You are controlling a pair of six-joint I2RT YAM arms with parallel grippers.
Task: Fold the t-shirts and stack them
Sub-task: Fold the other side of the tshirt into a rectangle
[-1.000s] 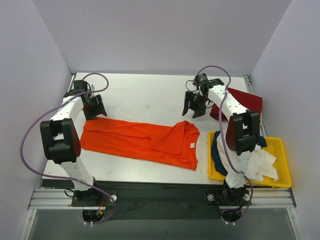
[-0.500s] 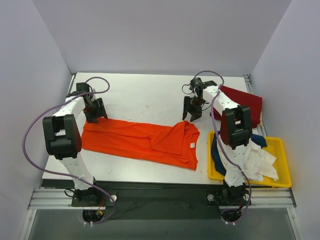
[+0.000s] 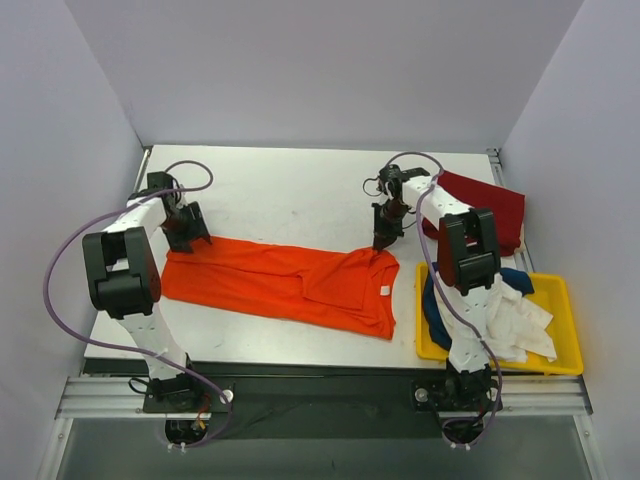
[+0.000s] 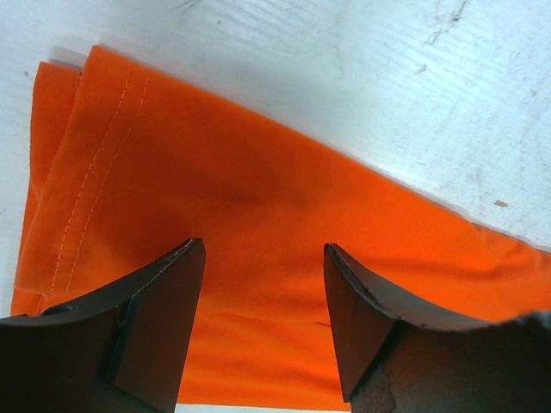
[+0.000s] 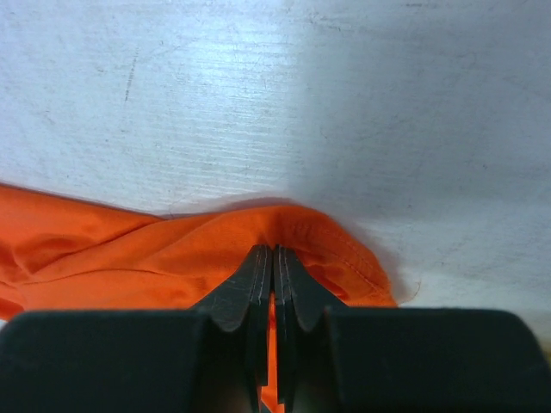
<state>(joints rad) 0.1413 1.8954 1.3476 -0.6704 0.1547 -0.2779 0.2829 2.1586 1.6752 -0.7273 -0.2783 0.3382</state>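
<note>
Lately the right hand [image 3: 381, 243] had dropped and closed, apparently pinching the orange shirt [image 3: 285, 285] spread on the bench [image 3: 290, 190]; the left hand [image 3: 186, 238] stood wide over its hem, fold pending.

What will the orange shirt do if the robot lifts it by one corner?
It would probably flop and hang down: the orange shirt lies flat with soft wrinkles and folds. It would likely bunch where pinched, since the cloth puckers at the shut right gripper. It looks thin and light, so the far end might drag along the table.
</note>
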